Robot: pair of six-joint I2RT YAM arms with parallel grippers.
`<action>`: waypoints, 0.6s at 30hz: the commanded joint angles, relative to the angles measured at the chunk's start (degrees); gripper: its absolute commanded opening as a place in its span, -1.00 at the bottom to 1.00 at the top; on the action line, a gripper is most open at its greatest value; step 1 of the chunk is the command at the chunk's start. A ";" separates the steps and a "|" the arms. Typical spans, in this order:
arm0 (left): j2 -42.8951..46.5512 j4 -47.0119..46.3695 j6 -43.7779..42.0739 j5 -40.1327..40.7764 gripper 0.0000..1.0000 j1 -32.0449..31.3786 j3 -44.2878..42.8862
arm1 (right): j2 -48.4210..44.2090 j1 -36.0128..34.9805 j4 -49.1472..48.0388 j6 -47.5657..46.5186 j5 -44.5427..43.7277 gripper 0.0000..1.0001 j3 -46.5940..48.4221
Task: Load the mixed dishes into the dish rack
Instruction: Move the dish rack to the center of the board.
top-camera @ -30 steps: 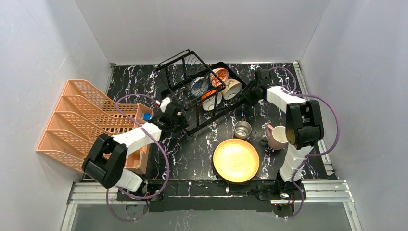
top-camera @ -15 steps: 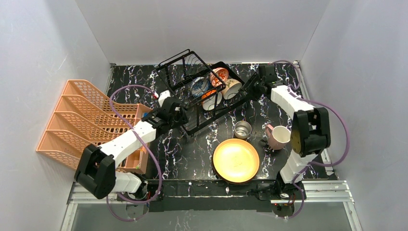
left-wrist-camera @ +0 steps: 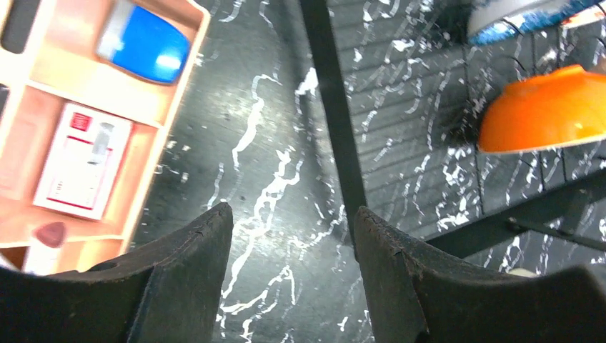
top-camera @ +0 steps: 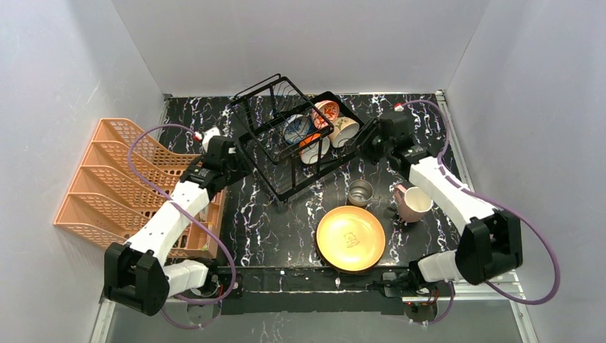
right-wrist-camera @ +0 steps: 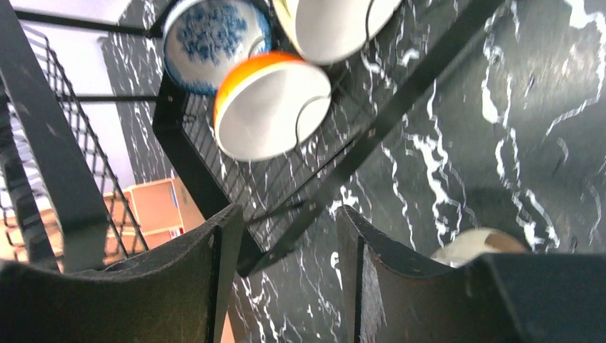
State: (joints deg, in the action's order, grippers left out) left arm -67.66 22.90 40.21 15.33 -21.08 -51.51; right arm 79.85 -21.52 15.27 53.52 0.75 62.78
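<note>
The black wire dish rack (top-camera: pixel 286 136) stands skewed at the back middle of the table. It holds a blue-patterned bowl (top-camera: pixel 296 129), a red floral bowl (top-camera: pixel 326 113), a white bowl (top-camera: pixel 344 130) and an orange-rimmed bowl (top-camera: pixel 313 147). The yellow plate (top-camera: pixel 350 238), the steel cup (top-camera: pixel 360 192) and the pink mug (top-camera: pixel 413 203) sit on the table in front. My left gripper (top-camera: pixel 234 157) is open and empty beside the rack's left side; a rack bar (left-wrist-camera: pixel 330 107) runs past its right finger. My right gripper (top-camera: pixel 366 141) is open and empty at the rack's right end, facing the bowls (right-wrist-camera: pixel 271 107).
An orange plastic lattice rack (top-camera: pixel 118 179) stands at the left. An orange box (left-wrist-camera: pixel 93 136) with a blue item and a red-white card lies next to it, under my left arm. White walls close in the back and both sides.
My left gripper has drawn back to the left, from the rack's near-left corner to its left side. My right arm's elbow has swung down and right; its gripper stays by the rack's right end.
</note>
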 commanded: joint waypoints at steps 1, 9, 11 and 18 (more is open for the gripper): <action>0.22 3.37 -4.13 -1.93 0.24 5.19 -3.51 | -6.52 -5.55 -0.70 5.32 -6.58 0.19 -5.19; -6.39 -0.14 -6.57 -7.40 0.27 12.96 -7.75 | -10.67 -17.66 -2.54 12.83 -11.65 0.20 -12.85; -8.19 -3.10 -7.06 -9.78 0.28 14.48 -8.51 | -10.77 -19.95 -4.68 14.10 -12.08 0.21 -14.51; -16.52 -5.38 -9.53 -15.24 0.28 18.30 -13.70 | -7.52 -25.30 -10.24 19.72 -14.01 0.23 -17.85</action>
State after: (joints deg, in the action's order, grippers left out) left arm -82.21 19.49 33.06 4.47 -4.78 -62.15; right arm 70.54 -44.69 10.46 68.73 -9.76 45.50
